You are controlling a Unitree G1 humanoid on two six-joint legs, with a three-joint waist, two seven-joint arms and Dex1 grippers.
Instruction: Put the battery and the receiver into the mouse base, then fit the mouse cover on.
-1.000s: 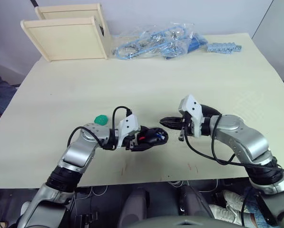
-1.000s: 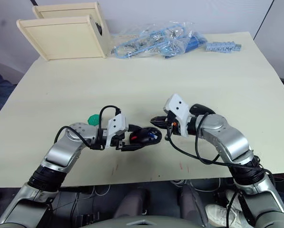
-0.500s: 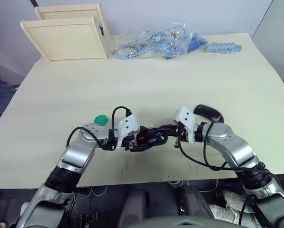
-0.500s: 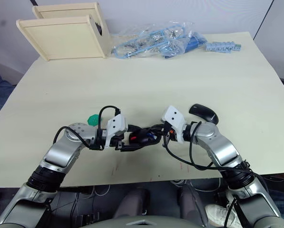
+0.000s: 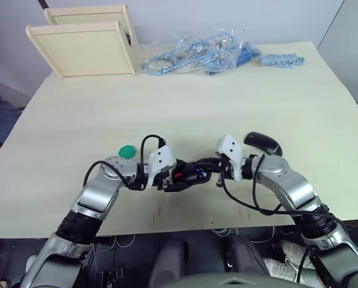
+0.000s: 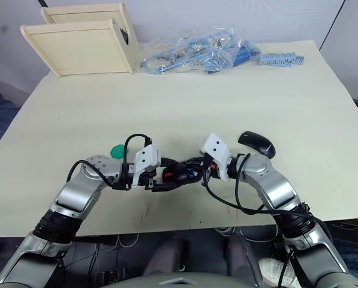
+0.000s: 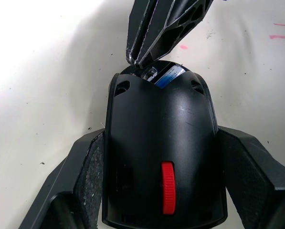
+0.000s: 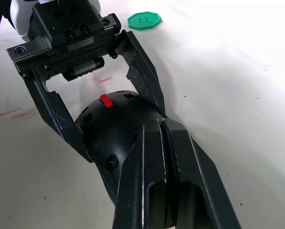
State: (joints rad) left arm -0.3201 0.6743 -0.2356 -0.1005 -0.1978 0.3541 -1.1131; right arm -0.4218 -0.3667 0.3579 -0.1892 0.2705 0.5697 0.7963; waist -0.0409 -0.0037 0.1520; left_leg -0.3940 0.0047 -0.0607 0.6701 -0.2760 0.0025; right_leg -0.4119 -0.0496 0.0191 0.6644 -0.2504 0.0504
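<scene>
Left gripper (image 7: 156, 191): jaws clamped on both flanks of the mouse base (image 7: 163, 157), pinning it to the worktop (image 5: 226, 90) near the front edge.
Right gripper (image 8: 159, 125): jaws pressed together into a closed tip that pokes into the open rear of the base.
Battery (image 7: 170, 75): a blue and silver end shows inside the compartment, right beside the right tip; it looks seated or nearly so.
Receiver: not made out; it may be pinched in the closed tip or already in its slot, I cannot tell.
Mouse cover (image 5: 263, 143): lies on the worktop just behind the right forearm, near but apart from the base.
Green disc (image 5: 127, 150): on the worktop beside the left arm, no part of the job.
Step in hand: probably pressing a small part home in the compartment.
Risk: the closed tip, pushed at an angle, could lever the battery up out of its bay or skid the base out of the left grip.
Risk: the right elbow could sweep the cover away on withdrawal.
</scene>
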